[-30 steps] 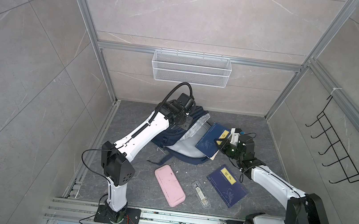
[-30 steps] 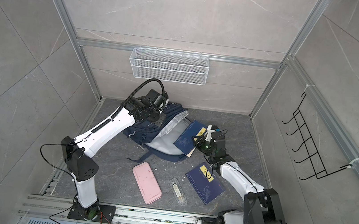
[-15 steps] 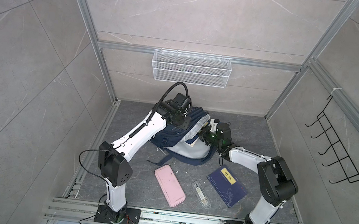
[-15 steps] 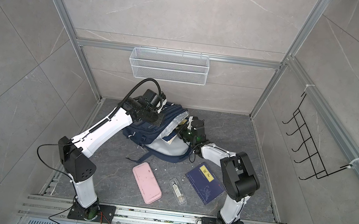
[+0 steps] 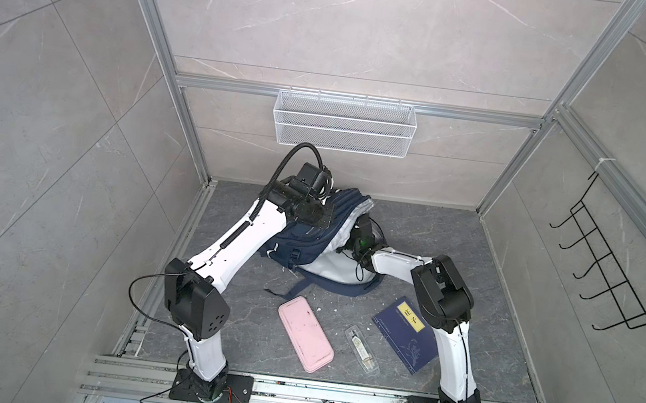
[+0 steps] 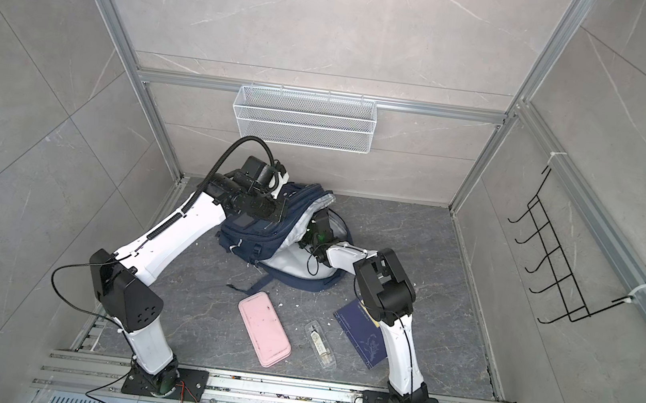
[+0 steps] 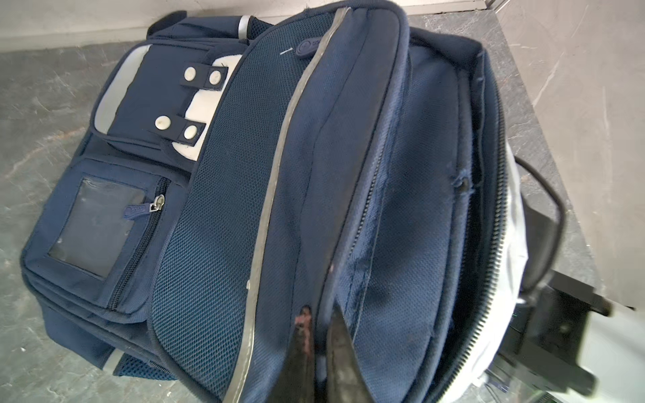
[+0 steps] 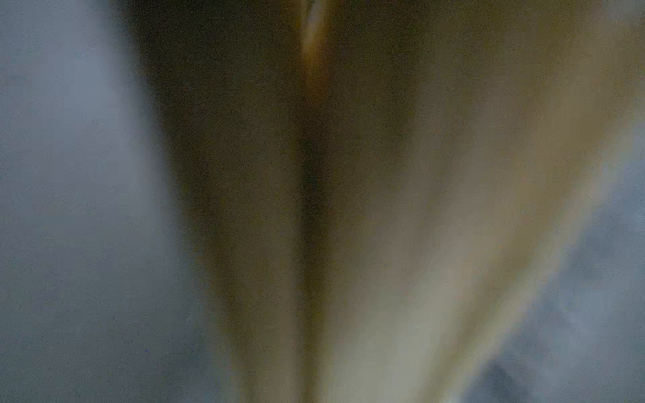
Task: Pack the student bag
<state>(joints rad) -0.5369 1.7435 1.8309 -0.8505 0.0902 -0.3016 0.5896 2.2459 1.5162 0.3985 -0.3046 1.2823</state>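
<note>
The student bag (image 5: 307, 246) (image 6: 262, 237) lies on the floor at the back, its main compartment gaping toward the right and its light lining showing. In the left wrist view my left gripper (image 7: 320, 308) is shut on the navy edge of the student bag (image 7: 223, 209) and holds the upper side up. My right arm's wrist (image 5: 364, 239) (image 6: 321, 231) reaches into the opening, and its fingers are hidden inside in both top views. The right wrist view is dark and blurred, so the jaws cannot be read there.
On the floor in front lie a pink case (image 5: 305, 334) (image 6: 263, 329), a small clear packet (image 5: 361, 349) (image 6: 320, 344) and a navy book with a yellow label (image 5: 407, 334) (image 6: 363, 339) beside the right arm. A wire basket (image 5: 343, 123) hangs on the back wall, and a hook rack (image 5: 606, 270) on the right wall.
My right arm swung left from beside the bag into its opening. The navy book it carried no longer shows. The left arm kept its hold on the bag's edge.
</note>
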